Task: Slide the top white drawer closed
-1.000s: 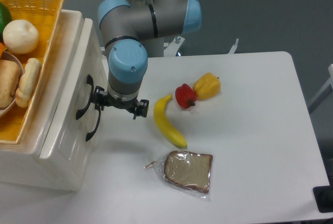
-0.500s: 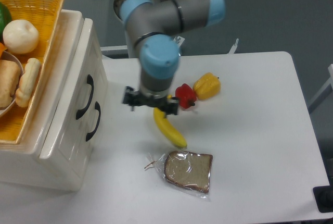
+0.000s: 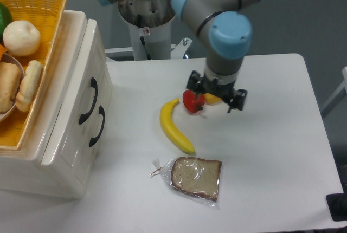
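Observation:
The top white drawer (image 3: pixel 80 77) is the upper front of the small cream cabinet (image 3: pixel 65 173) at the left, with a black arched handle (image 3: pixel 89 101). It sits flush with the lower drawer front and its own handle (image 3: pixel 98 126). My gripper (image 3: pixel 216 94) hangs far to the right of the cabinet, over the red pepper (image 3: pixel 191 101) and the yellow pepper (image 3: pixel 212 99). Its black fingers stand spread to both sides and hold nothing. The fingertips show below the wrist.
A wicker basket (image 3: pixel 38 5) with bread and vegetables stands on the cabinet top. A banana (image 3: pixel 173 127) lies mid-table and a wrapped bread slice (image 3: pixel 196 178) lies in front of it. The arm's base (image 3: pixel 146 32) stands at the back edge.
My gripper has moved from the drawer handles at the left across the table to the right, over the peppers. The drawer front has not visibly moved.

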Motion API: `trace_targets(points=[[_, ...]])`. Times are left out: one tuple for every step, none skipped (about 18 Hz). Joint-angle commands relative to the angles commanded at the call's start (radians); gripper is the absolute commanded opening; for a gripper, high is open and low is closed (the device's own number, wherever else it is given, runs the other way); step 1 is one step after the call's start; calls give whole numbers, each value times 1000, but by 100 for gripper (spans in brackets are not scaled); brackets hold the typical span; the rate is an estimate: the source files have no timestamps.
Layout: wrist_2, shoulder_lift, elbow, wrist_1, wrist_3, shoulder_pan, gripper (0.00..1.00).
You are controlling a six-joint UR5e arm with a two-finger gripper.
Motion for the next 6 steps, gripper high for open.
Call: trace_targets(points=[[0,5,0,0,46,18,100],[-2,9,0,-2,89,37,100],[-2,14,0,-2,118,48,100],[-3,21,0,-2,138,60,100],[-3,25,0,-2,155,69,100],[-5,31,0,-2,166,74,100]])
